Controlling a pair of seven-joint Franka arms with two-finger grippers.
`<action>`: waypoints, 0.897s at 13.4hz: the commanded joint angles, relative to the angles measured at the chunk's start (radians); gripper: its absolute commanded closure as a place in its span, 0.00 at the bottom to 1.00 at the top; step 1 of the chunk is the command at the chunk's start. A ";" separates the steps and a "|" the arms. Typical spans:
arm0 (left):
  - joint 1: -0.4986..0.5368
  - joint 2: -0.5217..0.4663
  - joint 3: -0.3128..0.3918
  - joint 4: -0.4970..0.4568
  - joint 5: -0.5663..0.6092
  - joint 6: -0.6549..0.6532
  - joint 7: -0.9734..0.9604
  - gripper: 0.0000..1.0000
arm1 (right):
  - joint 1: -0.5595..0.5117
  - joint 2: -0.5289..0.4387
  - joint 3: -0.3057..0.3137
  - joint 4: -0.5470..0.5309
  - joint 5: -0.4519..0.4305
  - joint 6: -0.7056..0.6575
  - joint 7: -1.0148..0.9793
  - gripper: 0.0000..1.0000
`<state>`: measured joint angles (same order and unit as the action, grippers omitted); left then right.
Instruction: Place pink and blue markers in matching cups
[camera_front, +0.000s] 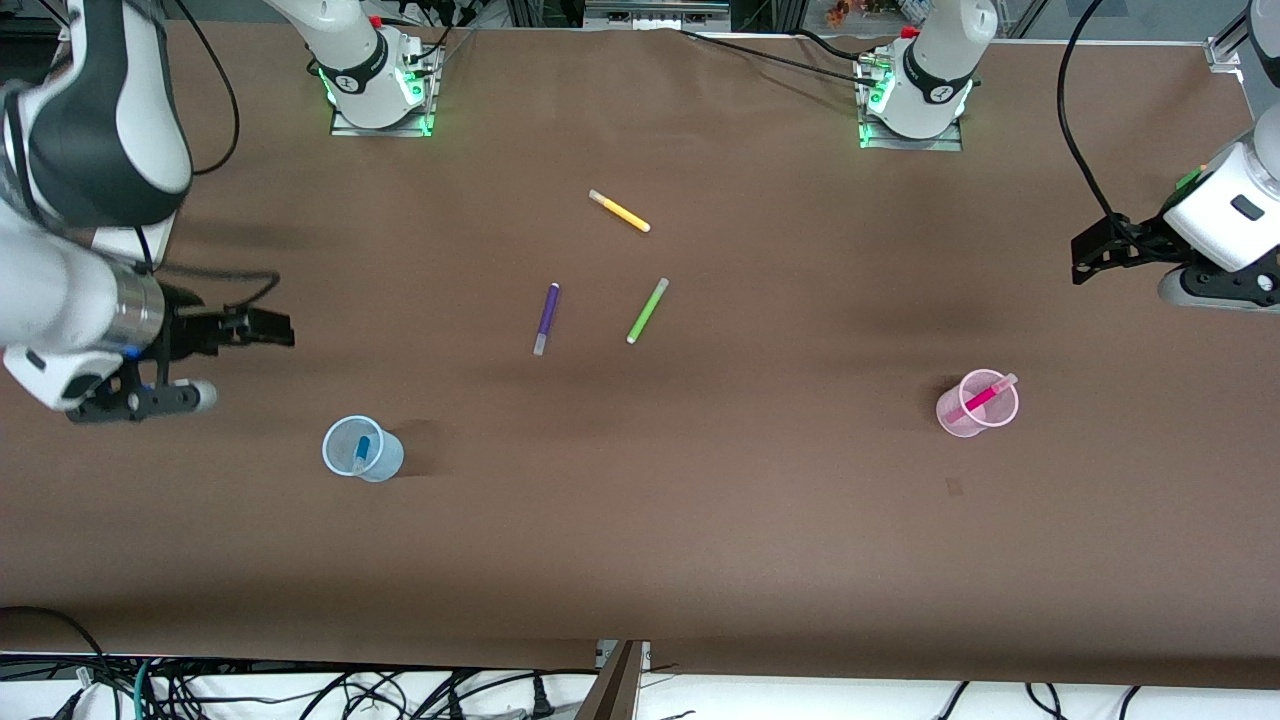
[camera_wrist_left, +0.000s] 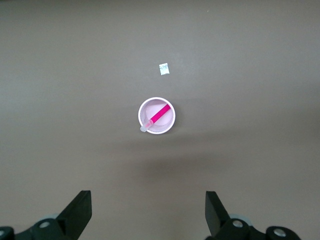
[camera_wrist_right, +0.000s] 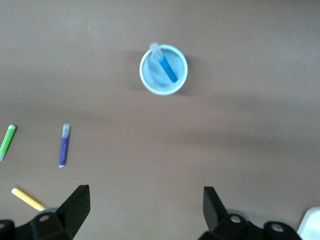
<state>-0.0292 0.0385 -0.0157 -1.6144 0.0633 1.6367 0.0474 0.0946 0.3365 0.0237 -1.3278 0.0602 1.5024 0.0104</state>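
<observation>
While both grippers hang empty, fingers wide, pink marker (camera_front: 980, 398) in pink cup (camera_front: 962, 423), blue marker (camera_wrist_right: 167, 69) in blue cup (camera_wrist_right: 150, 82) (paper scrap (camera_wrist_left: 163, 69) only left-wrist).

Brown table cover (camera_front: 700, 520), tangled cables (camera_front: 300, 690) along its near edge, green base lights (camera_front: 425, 128)

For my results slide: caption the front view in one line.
Pink marker leans in the pink cup, blue marker in the blue cup; both grippers, left and right, open above the table.
</observation>
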 joint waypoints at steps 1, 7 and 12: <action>-0.011 -0.080 0.016 -0.096 -0.017 0.042 -0.008 0.00 | -0.021 -0.190 0.016 -0.223 -0.026 0.024 0.013 0.00; -0.011 -0.068 0.011 -0.070 -0.016 0.031 0.002 0.00 | -0.078 -0.341 0.015 -0.329 -0.030 0.010 0.013 0.00; -0.021 -0.068 0.002 -0.068 -0.016 0.031 -0.006 0.00 | -0.082 -0.286 0.004 -0.249 -0.040 -0.059 0.010 0.00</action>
<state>-0.0412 -0.0108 -0.0163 -1.6683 0.0633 1.6583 0.0465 0.0196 0.0276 0.0213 -1.6195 0.0382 1.4785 0.0144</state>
